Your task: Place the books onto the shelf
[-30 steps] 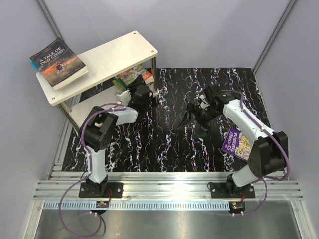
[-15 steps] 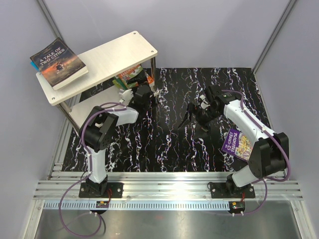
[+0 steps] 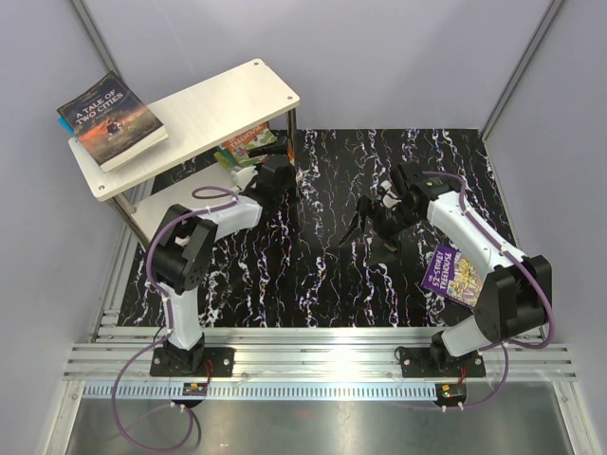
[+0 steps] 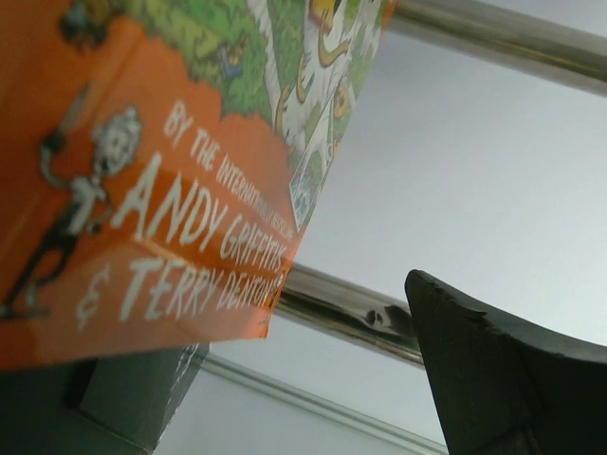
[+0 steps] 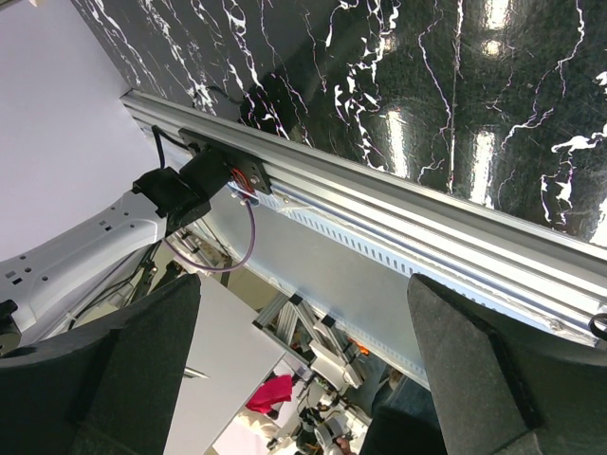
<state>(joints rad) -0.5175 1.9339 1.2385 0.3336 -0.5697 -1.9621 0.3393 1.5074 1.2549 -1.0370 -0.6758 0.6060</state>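
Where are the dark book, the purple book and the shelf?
dark book [image 3: 112,121], overhead view, cover middle.
purple book [image 3: 450,272], overhead view, cover middle.
shelf [image 3: 228,100], overhead view, bare top board.

Three books show their covers: a dark book [image 3: 112,120] at ten o'clock, a green-and-orange book [image 3: 248,142] at eleven o'clock, and a purple book [image 3: 453,273] at four o'clock. A blue edge [image 3: 64,123] under the dark book marks at least a fourth. There is one shelf [image 3: 218,104] with two boards, and two arms [image 3: 190,256].
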